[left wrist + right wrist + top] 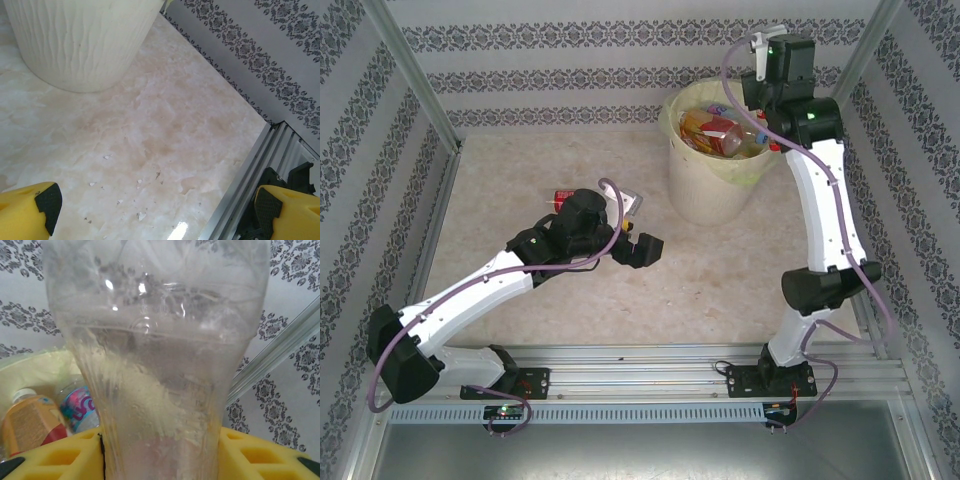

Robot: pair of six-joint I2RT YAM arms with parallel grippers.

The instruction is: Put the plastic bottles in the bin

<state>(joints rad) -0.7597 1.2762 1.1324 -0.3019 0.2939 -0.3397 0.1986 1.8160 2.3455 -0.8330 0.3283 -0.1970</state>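
Pale marbled beige table [720, 275], mostly bare. Upper right of centre, resting on it, cream bin [705, 195]. Left of centre, a red-labelled bottle [560, 197], partly hidden. In left wrist view, small white flecks [107, 156] scattered lower middle, bin at upper left

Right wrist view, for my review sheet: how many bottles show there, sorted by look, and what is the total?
clear bottle, held in the right claw: 1
orange-tinted bottle, lying in the bin: 1
bottle with blue and pink label, in the bin: 1
Total: 3 bottles
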